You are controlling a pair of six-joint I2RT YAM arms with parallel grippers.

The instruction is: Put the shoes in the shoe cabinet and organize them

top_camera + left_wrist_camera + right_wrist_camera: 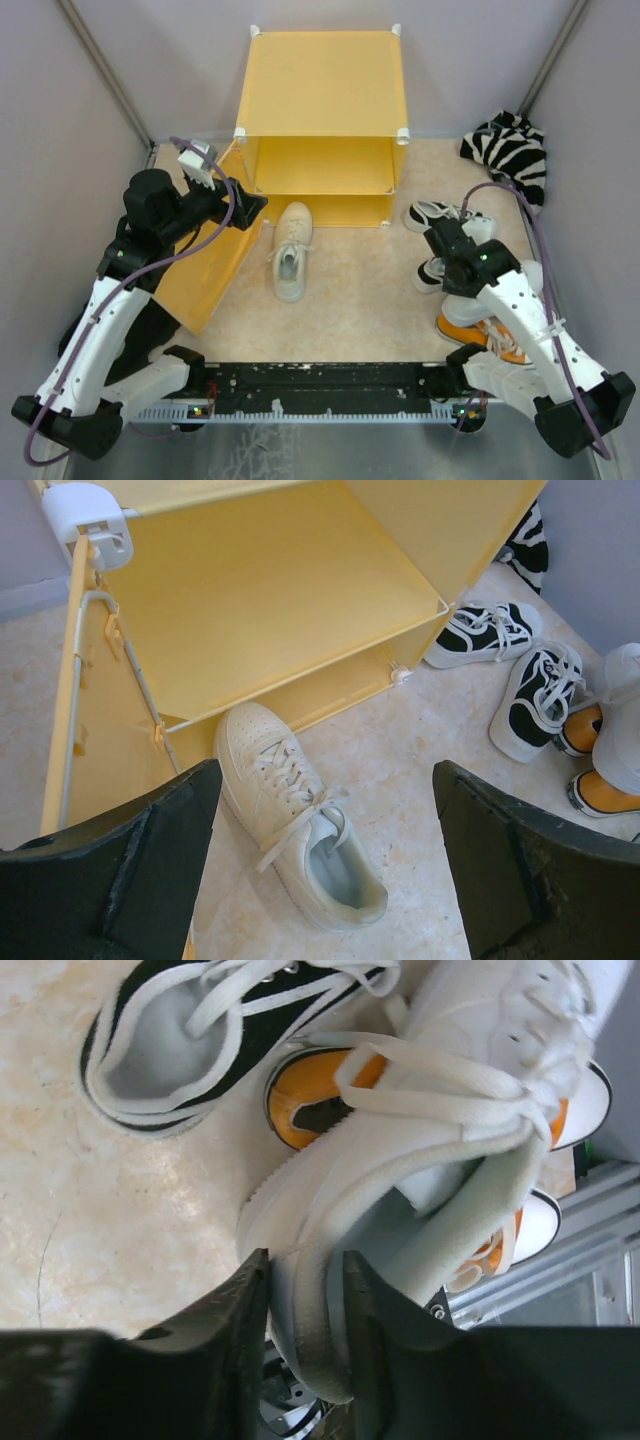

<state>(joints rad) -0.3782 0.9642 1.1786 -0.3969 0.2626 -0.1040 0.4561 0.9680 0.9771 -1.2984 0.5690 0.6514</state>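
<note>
Gripping one off-white sneaker (350, 1180) by its collar w/ right pincer (300, 1280), still closing on the rim at lower centre of the wrist view. It rests on the orange sneakers (290, 1090), beside a black canvas sneaker (170, 1050). Holding nothing in left pincer (252, 208), spread wide at upper left of top view, beside the open door (205, 270) of the shoe cabinet (320, 90).

Probably mid-grasp. Lift clear of the pile first to avoid snagging laces. Swing toward frame centre and go toe-first into the lower compartment, past the mate (290, 250) lying on the bench (370, 300) w/ toe at the cabinet's lower opening. Expect swing from so thin a rim grip, so move slow. Leave room alongside for the mate.
</note>
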